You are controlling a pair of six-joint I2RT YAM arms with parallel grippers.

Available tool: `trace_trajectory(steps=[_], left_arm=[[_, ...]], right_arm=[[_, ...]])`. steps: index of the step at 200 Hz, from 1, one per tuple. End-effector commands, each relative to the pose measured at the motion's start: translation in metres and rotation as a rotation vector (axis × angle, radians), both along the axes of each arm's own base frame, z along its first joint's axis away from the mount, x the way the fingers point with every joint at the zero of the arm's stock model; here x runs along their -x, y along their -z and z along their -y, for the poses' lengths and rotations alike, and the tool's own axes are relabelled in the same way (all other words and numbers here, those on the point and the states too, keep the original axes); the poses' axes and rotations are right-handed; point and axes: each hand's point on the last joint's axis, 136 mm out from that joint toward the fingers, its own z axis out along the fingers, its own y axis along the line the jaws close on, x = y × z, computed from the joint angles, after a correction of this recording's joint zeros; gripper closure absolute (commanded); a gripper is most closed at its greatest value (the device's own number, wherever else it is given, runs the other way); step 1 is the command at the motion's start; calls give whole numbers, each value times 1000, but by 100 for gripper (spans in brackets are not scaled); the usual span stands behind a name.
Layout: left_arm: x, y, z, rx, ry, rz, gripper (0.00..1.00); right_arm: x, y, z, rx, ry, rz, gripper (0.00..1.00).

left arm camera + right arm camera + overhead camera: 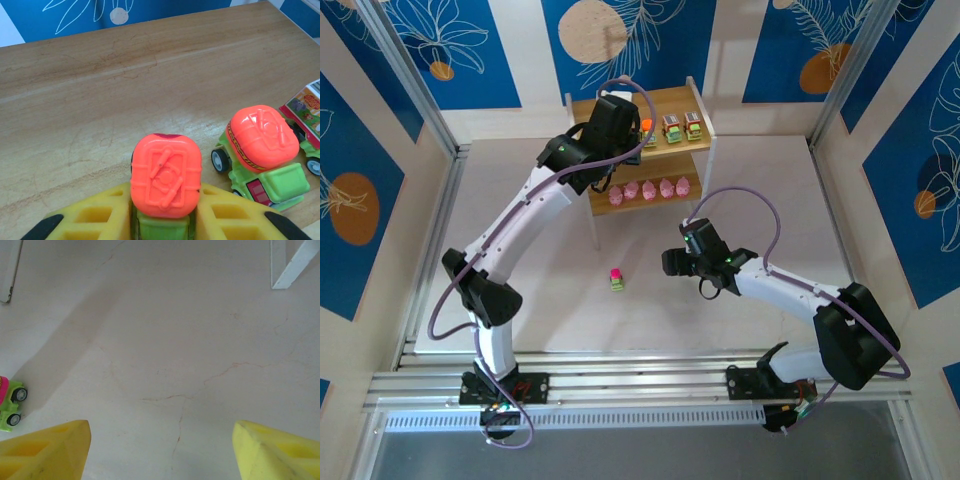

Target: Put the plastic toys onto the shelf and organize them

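Observation:
My left gripper [165, 220] is shut on a green toy car with an orange top [166, 175], held over the top board of the wooden shelf [680, 98]. Beside it on that board stands another orange-topped green car [262, 150], and a green car [307, 112] with a red box body further right. In the top view the left gripper [625, 125] hovers at the shelf's left part, next to the cars [672, 130]. Several pink blob figures [650, 189] line the lower tier. A green car with a magenta top [617, 279] lies on the table, also at the right wrist view's left edge [10, 402]. My right gripper [160, 440] is open above bare table.
The shelf's white legs [287, 265] stand ahead of the right gripper. Blue patterned walls enclose the white table [770, 200]. Aluminium rails [620, 385] run along the near edge by the arm bases.

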Motion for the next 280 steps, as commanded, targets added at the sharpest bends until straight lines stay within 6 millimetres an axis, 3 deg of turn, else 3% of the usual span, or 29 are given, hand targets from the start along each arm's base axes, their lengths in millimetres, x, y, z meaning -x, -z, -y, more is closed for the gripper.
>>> trace_trajectory(steps=[1, 75, 210, 280], left_arm=[[0, -1, -1, 6, 8, -13, 69], [3, -11, -3, 22, 8, 6, 59], [18, -30, 1, 75, 39, 27, 56], [44, -38, -9, 64, 33, 63, 55]], right_arm=[[-5, -8, -6, -36, -2, 4, 25], [-5, -7, -7, -37, -4, 0, 25], [-5, -6, -8, -38, -7, -8, 25], [-5, -6, -8, -45, -8, -9, 25]])
